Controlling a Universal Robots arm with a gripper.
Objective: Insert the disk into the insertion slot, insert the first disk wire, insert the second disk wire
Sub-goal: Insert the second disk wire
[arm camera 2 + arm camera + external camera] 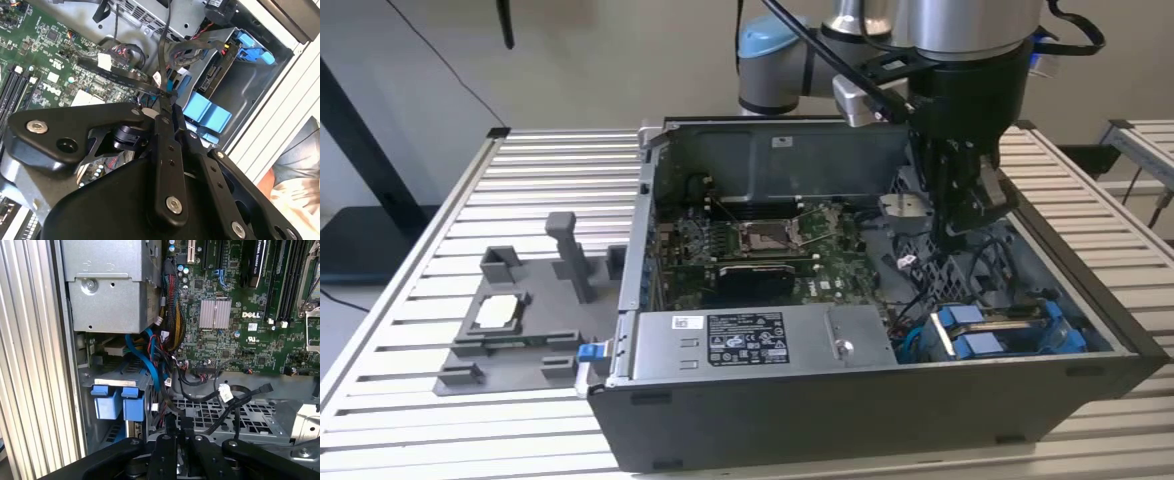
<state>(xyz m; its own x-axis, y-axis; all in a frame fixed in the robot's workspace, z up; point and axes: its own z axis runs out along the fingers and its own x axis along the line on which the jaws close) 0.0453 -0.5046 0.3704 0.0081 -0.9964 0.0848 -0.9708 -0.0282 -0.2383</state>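
Blue plastic tabs mark the insertion slot (1007, 330) at the near right corner of the open computer case (854, 400), as the exterior view shows it; the same tabs appear in both wrist views (207, 112) (116, 401). The disk (216, 75) sits seated in that bay, its dark edge visible in the second wrist view between the blue rails. The claw (970, 215) hangs inside the case, above the far right part of the interior, just beyond the bay. In the second wrist view its fingers (167, 125) stand close together, pinched on a thin black wire (162, 55) that runs from the tips up toward the bay; the first wrist view shows the fingertips (176, 432) meeting on black connectors. The green motherboard (761, 245) lies to the exterior view's left of the claw. The case stands on a slatted metal desk (440, 250), with a grey fixture (520, 320) well apart on the exterior view's left.
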